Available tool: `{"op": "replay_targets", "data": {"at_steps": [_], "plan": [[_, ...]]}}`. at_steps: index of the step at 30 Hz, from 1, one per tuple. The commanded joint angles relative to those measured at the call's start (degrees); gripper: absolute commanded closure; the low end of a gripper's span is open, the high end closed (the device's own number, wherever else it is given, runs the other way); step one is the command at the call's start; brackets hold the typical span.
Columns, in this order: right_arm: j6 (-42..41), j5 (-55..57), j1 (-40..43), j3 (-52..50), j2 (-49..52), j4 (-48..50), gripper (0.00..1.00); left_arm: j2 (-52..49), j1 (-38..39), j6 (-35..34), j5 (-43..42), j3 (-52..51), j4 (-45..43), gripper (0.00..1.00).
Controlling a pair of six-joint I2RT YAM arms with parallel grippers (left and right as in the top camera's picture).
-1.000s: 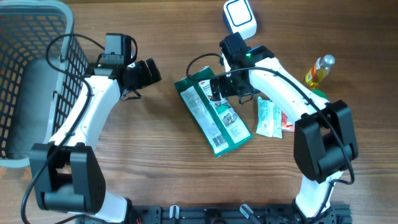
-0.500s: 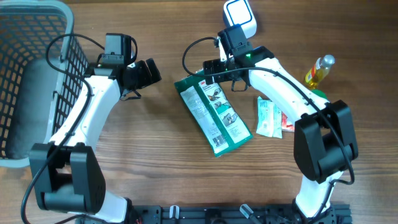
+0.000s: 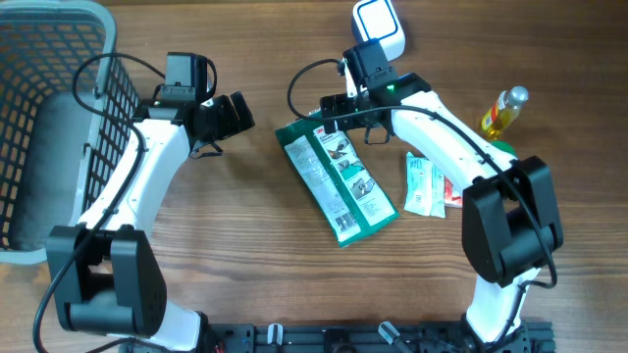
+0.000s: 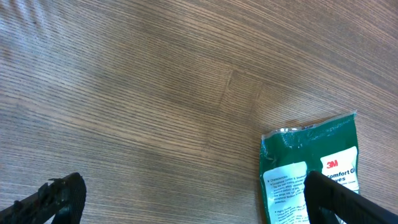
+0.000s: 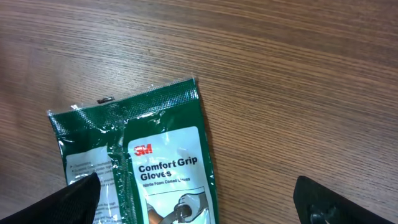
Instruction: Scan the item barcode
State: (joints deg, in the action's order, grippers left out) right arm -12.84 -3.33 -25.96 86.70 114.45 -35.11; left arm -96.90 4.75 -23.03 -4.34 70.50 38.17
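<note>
Green film is the trouble here: the glove packet (image 3: 339,181) lies flat on the table (image 3: 245,245) at mid-frame, its lower end just beside the white sachets (image 3: 424,184). Pinch too low and you could drag those along. Over its top edge your right claw (image 3: 332,110) hangs with jaws spread wide, holding nothing. The left claw (image 3: 240,114), equally wide and empty, sits to the packet's left. Catch only the crinkled seam and the packet may slip or flop, its barcode turned away from the scanner (image 3: 378,26) at top centre.
</note>
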Motion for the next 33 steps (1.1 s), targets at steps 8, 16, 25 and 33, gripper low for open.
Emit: {"op": "replay_targets", "data": {"at_steps": [8,16,25,33], "plan": [[-0.8,0.8,-1.2,0.2,-8.9,0.2,0.00,-0.2,-0.1,0.3,0.2,0.3,-0.2,0.00],[-0.8,0.8,-1.2,0.2,-27.1,0.1,0.01,-0.2,-0.1,0.3,0.2,0.3,-0.2,0.00],[-0.8,0.8,-1.2,0.2,-46.1,-0.6,0.00,-0.2,-0.1,0.3,0.2,0.3,-0.2,0.00],[-0.8,0.8,-1.2,0.2,-57.4,-5.0,0.01,-0.2,-0.1,0.3,0.2,0.3,-0.2,0.00]]}}
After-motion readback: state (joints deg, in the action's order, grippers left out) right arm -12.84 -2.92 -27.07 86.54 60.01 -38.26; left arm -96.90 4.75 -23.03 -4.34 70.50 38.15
